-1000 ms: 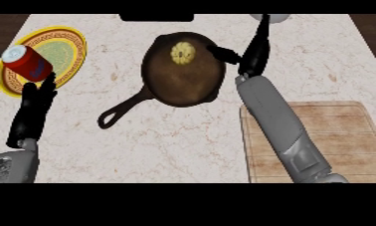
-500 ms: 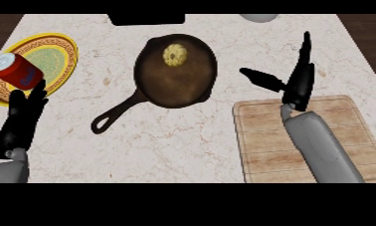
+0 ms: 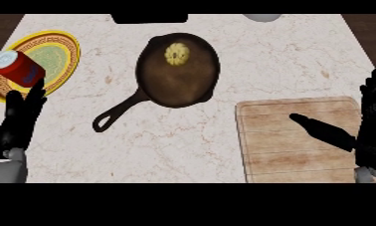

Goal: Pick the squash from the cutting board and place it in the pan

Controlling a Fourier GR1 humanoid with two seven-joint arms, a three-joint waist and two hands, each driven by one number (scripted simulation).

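While squash sits in pan, right hand hovers open.

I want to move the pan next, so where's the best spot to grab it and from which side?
Take the pan by its handle, which sticks out toward the lower left, away from the squash. The left robot hand is probably best placed, approaching from that side.

I see even, soft light on the pale counter, no glare, only a faint shadow beside the dark pan, edges slightly soft, corners of the view darker.
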